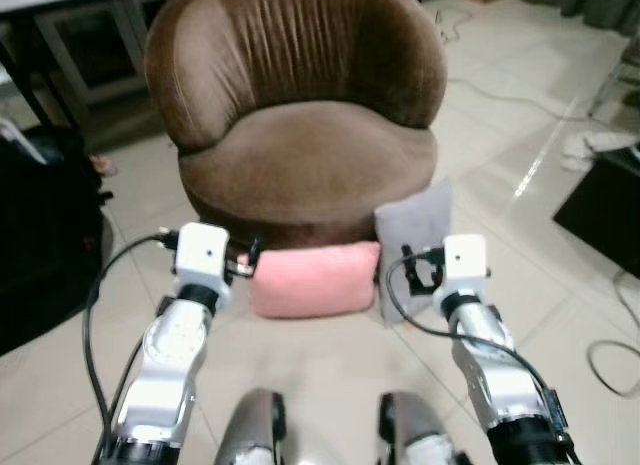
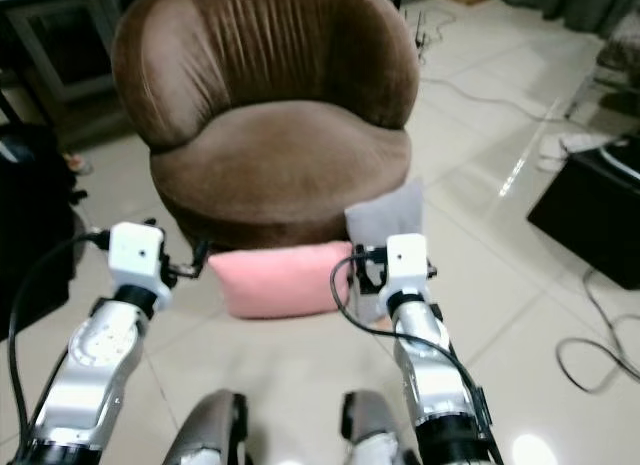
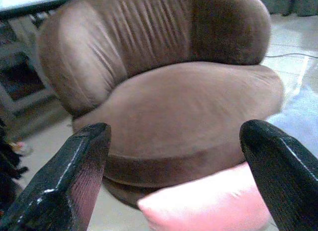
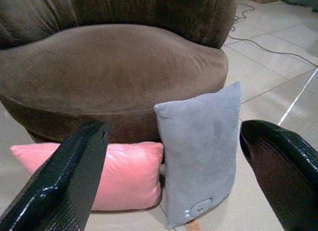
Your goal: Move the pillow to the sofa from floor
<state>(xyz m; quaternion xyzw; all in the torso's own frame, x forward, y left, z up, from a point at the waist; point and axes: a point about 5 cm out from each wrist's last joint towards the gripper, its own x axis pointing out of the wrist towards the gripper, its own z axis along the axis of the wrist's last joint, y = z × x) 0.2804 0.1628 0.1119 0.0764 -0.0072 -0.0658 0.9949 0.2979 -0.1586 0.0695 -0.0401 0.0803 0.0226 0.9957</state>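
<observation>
Two pillows are seen on the floor against the brown sofa, with both grippers raised before them.

The pink pillow is laid flat on the tiled floor at the foot of the sofa, just ahead of the left gripper, whose fingers are spread wide apart with nothing between them. The grey pillow is stood upright, touching the pink one and leaning on the sofa base, directly ahead of the right gripper, whose fingers are likewise held wide apart. Neither pillow is touched.
</observation>
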